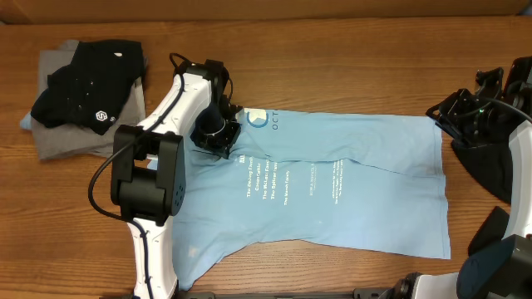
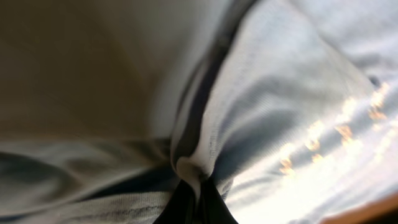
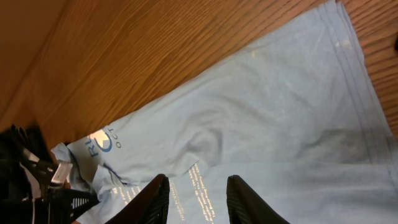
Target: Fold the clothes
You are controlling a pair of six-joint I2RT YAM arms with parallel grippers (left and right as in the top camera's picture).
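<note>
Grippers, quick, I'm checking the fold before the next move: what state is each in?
Left gripper: closed, pinching the blue T-shirt.
Right gripper: open, holding nothing.

Left gripper (image 2: 191,200) closed, right gripper (image 3: 198,198) ajar

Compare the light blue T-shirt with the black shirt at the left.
The light blue T-shirt lies spread out mid-table; the black shirt sits bunched on a grey garment. The T-shirt carries white lettering; the black shirt a small white logo. The left gripper pinches the T-shirt; the black shirt is unheld. Both are cloth.
</note>
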